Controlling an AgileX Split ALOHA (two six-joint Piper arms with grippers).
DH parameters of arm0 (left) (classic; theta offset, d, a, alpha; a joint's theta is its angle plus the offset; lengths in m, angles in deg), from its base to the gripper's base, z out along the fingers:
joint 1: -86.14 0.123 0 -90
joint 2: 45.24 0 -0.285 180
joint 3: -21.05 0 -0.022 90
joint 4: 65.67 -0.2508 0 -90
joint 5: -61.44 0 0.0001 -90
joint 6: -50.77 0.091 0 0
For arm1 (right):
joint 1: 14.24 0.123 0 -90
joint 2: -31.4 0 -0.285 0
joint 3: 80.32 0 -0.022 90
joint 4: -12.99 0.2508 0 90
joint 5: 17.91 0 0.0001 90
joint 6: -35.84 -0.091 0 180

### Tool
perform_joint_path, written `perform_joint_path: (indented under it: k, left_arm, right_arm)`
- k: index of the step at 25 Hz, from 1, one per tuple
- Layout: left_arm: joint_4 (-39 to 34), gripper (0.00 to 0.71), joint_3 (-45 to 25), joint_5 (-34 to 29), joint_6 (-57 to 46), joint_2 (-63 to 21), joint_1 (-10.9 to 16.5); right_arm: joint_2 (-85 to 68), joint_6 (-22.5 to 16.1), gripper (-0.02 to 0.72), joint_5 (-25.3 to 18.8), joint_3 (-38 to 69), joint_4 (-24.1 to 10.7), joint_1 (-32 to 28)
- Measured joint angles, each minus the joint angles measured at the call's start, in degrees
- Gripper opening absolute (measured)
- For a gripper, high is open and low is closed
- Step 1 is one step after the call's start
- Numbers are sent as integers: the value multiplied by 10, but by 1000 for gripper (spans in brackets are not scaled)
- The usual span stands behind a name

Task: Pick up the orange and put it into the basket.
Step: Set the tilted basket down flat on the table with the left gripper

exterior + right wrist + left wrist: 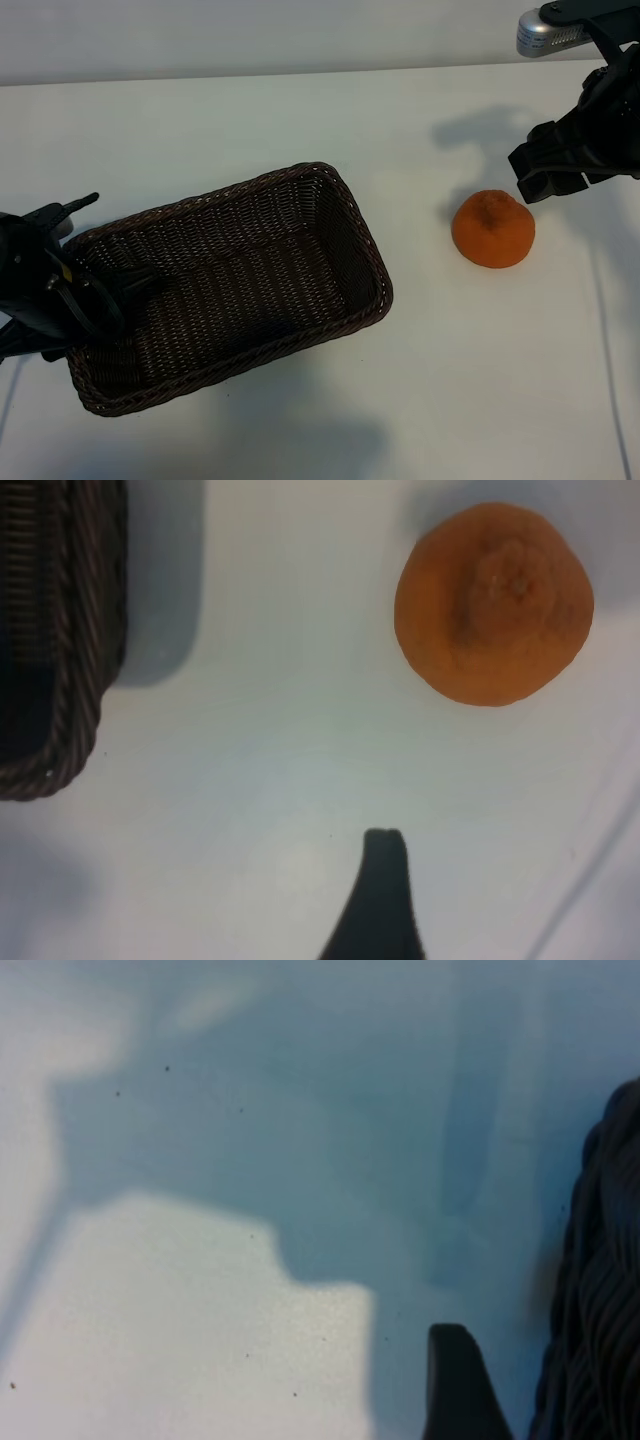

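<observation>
Right claw [548, 172] open, empty, above orange [493, 229]; left claw [95, 290] at basket [340, 200] rim, grip unclear

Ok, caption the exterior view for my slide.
Orange on the white table beside the empty wicker basket, right tool above it, left tool at the basket's far end.

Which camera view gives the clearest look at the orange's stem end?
The right wrist view: the orange sits at the upper right of the picture, its puckered stem end facing the camera. The exterior view shows it whole but smaller, beside the right gripper. The left wrist view misses it.
</observation>
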Motion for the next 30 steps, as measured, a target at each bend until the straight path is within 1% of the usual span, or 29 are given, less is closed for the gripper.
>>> perform_joint_path:
  k: [2, 7, 11, 13, 14, 15, 17, 21, 26, 30]
  left_arm:
    - [4, 417, 0, 0, 8, -1, 0]
    - [45, 417, 0, -2, 56, -29, 3]
    - [84, 413, 0, -5, 109, -62, 31]
    - [117, 406, 0, -8, 149, -83, 47]
    - [135, 332, 0, -9, 169, -94, 54]
    - [152, 328, 0, -10, 191, -105, 62]
    - [193, 326, 0, -16, 234, -125, 75]
    - [247, 326, -3, -37, 321, -153, 106]
    - [325, 326, -5, -47, 409, -179, 129]
    - [384, 326, -5, -53, 473, -180, 145]
  right_arm:
    - [0, 0, 595, 0, 0, 0, 0]
    - [0, 0, 595, 0, 0, 0, 0]
    - [0, 0, 595, -1, 0, 0, 0]
    - [0, 0, 595, -1, 0, 0, 0]
    - [0, 0, 595, -1, 0, 0, 0]
    - [0, 0, 595, -1, 0, 0, 0]
    - [0, 0, 595, -1, 0, 0, 0]
    - [0, 0, 595, -2, -1, 0, 0]
    - [0, 0, 595, -2, -1, 0, 0]
    - [0, 0, 595, -4, -1, 0, 0]
